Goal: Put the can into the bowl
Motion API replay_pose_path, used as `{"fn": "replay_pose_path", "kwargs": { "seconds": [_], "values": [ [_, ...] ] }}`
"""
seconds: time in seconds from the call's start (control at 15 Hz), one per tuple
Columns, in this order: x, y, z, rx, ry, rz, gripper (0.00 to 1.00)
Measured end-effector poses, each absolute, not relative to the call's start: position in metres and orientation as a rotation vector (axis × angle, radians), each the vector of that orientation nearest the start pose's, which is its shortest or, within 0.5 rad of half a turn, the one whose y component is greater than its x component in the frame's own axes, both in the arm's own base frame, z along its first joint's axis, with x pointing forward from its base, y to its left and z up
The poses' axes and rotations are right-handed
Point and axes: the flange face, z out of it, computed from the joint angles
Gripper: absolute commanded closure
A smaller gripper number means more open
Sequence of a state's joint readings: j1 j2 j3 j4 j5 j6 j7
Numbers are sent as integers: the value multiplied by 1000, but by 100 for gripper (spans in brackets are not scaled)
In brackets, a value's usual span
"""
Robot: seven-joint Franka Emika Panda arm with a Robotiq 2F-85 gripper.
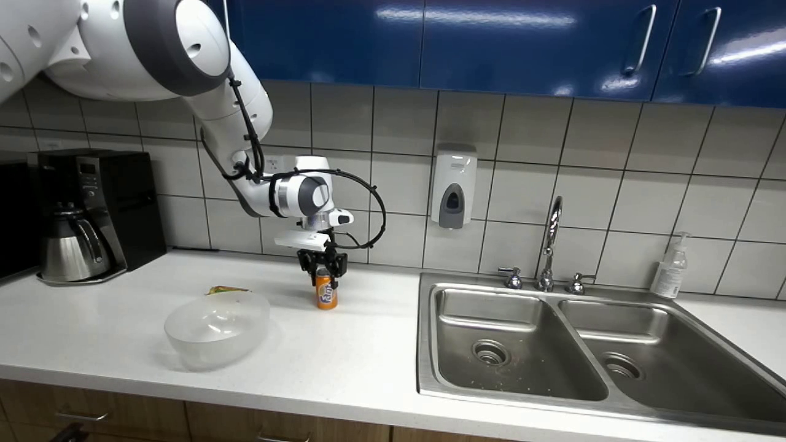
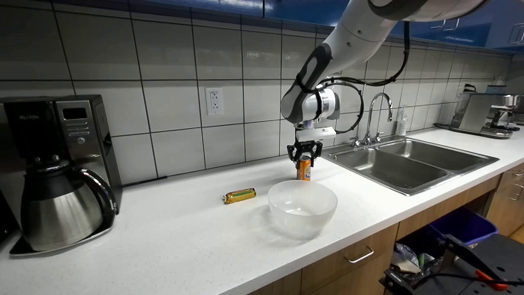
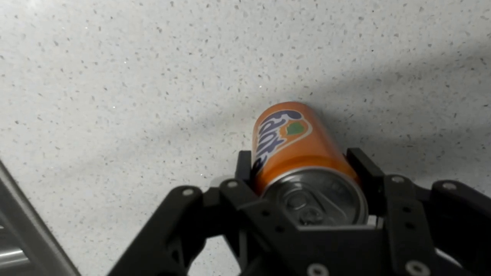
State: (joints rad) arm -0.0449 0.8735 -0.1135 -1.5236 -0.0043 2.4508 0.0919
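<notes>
The orange can stands upright on the white counter in both exterior views. Its silver top and printed side show in the wrist view. My gripper points straight down over the can, also in an exterior view. Its black fingers lie close against both sides of the can's upper part, with no clear gap. The translucent bowl sits near the counter's front edge, apart from the can. In an exterior view the bowl stands in front of the can. The bowl is out of the wrist view.
A gold-wrapped bar lies on the counter behind the bowl. A steel double sink is set in the counter on the can's far side from the bowl; its edge shows in the wrist view. A coffee maker stands against the tiled wall.
</notes>
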Motion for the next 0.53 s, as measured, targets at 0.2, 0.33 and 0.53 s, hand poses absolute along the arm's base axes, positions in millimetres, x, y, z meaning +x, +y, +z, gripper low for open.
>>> {"fn": "replay_pose_path", "kwargs": {
  "seconds": [0.2, 0.33, 0.53],
  "values": [
    [704, -100, 148, -3213, 327, -116, 62],
    [705, -100, 154, -3210, 328, -164, 62],
    [701, -100, 168, -3200, 332, -236, 62]
  ]
}}
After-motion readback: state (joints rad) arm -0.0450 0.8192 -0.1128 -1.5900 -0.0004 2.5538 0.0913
